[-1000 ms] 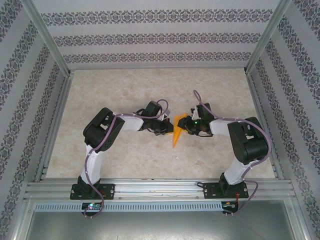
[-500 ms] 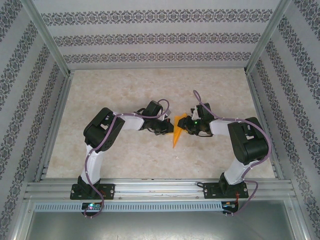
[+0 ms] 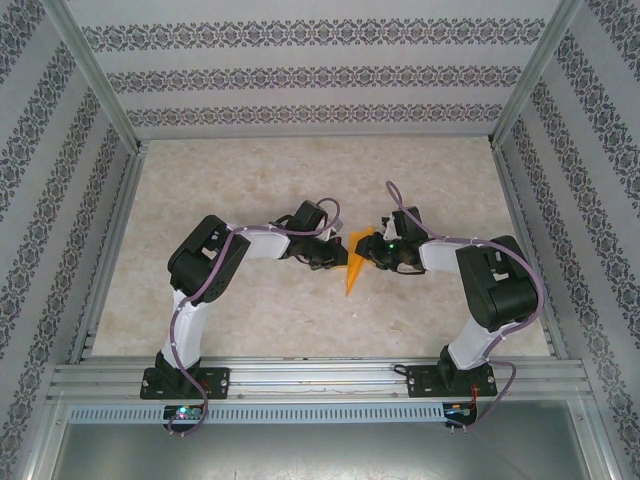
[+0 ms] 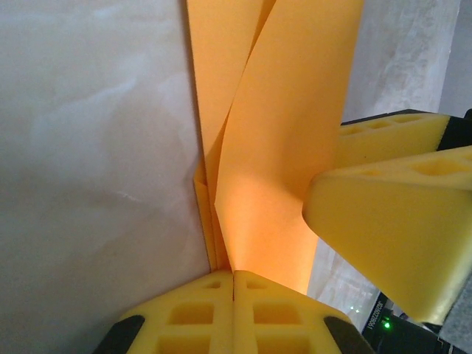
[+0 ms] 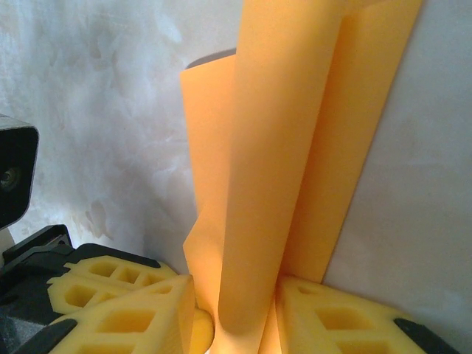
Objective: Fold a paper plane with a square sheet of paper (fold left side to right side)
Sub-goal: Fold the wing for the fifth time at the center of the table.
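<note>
1. Patterned walls (image 3: 300, 75) box in a pale marbled table (image 3: 250, 180), and both arms have met at its middle, nose to nose over the orange paper (image 3: 352, 268).
2. Left gripper (image 4: 233, 279) is closed tight. Its yellow fingers meet with the paper's layered edge pinched in the seam, which looks like an anchor to keep the crease from sliding.
3. Right gripper (image 5: 236, 299) stands partly apart, clasped around a loose, rounded fold of the sheet rising between its fingers. It has a hold without flattening the fold, probably so the flap can be carried across.
4. The paper sits between the two grippers, lifted and curled at the far end, with its narrow point trailing toward the near edge of the table.
5. Against a second ago, barely anything has changed. The left wrist has nudged a touch, the paper and its point lie where they were, and both holds look the same.
</note>
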`<control>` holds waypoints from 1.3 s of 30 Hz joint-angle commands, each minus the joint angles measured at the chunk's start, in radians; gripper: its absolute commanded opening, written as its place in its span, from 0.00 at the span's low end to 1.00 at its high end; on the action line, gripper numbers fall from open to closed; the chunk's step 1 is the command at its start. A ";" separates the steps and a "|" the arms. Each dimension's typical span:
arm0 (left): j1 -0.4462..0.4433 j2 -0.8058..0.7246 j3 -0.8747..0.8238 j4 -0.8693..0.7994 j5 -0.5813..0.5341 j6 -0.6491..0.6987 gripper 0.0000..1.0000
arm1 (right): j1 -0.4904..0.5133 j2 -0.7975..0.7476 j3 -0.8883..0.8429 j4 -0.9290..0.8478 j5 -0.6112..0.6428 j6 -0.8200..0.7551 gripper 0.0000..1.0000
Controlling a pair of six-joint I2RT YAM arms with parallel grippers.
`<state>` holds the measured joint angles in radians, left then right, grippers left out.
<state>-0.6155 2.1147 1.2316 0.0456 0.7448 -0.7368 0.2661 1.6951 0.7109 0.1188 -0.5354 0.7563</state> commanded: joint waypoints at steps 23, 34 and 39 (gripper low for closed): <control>-0.034 0.014 0.013 -0.018 -0.079 0.052 0.04 | -0.004 0.045 0.007 -0.059 0.017 -0.012 0.40; -0.033 -0.058 -0.029 0.065 -0.105 0.060 0.03 | 0.019 0.090 0.050 -0.054 -0.009 -0.025 0.39; -0.033 -0.087 -0.038 0.061 -0.119 0.074 0.03 | 0.021 0.098 0.061 -0.057 -0.014 -0.035 0.37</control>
<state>-0.6411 2.0792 1.2037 0.0711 0.6533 -0.6987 0.2596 1.7313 0.7712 0.0399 -0.5655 0.7521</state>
